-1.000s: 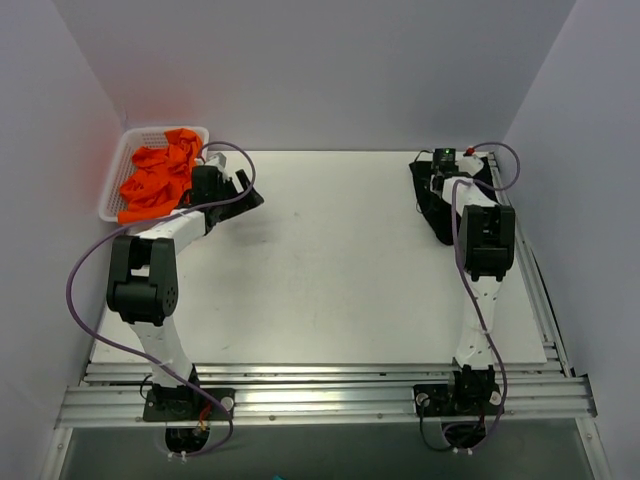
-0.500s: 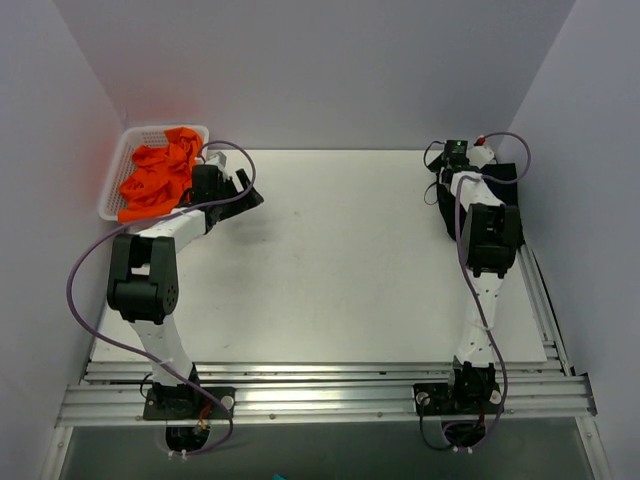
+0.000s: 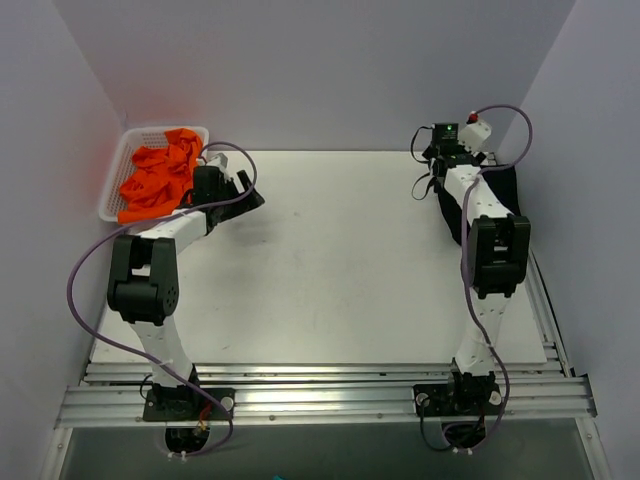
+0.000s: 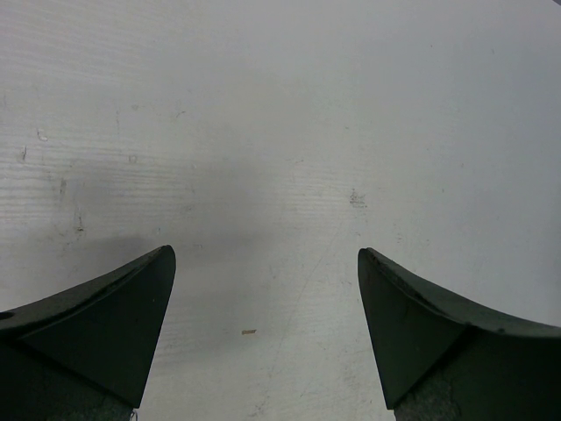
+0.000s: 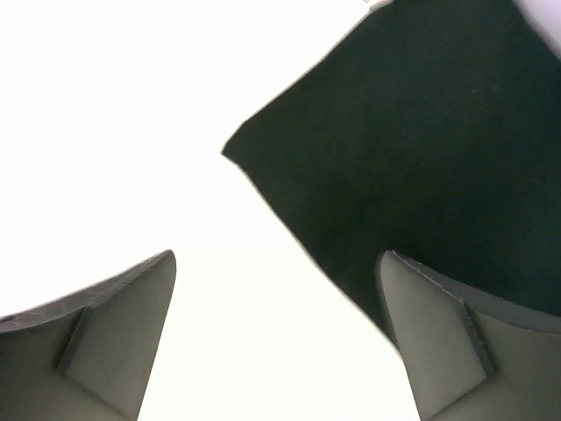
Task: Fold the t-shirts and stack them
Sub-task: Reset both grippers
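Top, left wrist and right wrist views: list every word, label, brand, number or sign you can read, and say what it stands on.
No text can be read in any view.
Black shirt: plain, no print showing.
Orange shirts: crumpled, no lettering visible.
Basket: bare white mesh, no label.
Table: only specks and scuffs, no writing.
Green light on the right arm: a lamp, not a sign.

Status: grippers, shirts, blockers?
Left gripper open, empty, over table. Right gripper open above black shirt. Orange shirts heaped in basket, unfolded. No blockers seen.
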Action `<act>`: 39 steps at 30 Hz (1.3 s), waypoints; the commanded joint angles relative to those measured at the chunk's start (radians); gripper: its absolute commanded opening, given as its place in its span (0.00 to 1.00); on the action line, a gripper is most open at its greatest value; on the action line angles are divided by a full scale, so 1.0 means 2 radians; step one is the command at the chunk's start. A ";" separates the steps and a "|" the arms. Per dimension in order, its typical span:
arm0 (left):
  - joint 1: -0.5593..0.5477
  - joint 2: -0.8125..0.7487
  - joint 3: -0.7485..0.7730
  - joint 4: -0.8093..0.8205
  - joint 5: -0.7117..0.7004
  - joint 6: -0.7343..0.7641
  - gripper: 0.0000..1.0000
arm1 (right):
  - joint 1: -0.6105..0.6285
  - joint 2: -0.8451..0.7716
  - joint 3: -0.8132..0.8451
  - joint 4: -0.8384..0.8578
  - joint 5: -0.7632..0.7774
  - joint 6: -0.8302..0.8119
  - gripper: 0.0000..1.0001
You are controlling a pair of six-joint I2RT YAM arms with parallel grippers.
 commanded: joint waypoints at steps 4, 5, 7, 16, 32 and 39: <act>-0.003 -0.026 0.000 0.009 0.000 0.008 0.94 | 0.013 -0.135 -0.142 -0.045 0.075 0.040 0.00; -0.003 -0.029 -0.003 0.009 0.001 0.008 0.94 | 0.011 -0.145 -0.163 -0.044 0.078 0.045 0.00; -0.004 -0.032 -0.008 0.013 0.003 0.005 0.94 | 0.004 -0.166 -0.201 -0.042 0.091 0.051 0.00; -0.009 -0.041 -0.019 0.023 0.017 -0.001 0.94 | -0.011 -0.198 -0.310 -0.050 0.096 0.068 0.00; -0.009 -0.027 -0.017 0.036 0.030 -0.008 0.94 | -0.002 -0.161 -0.373 -0.027 0.062 0.085 0.00; -0.012 -0.021 -0.012 0.037 0.032 -0.008 0.94 | 0.037 -0.260 -0.375 -0.078 0.073 0.087 0.33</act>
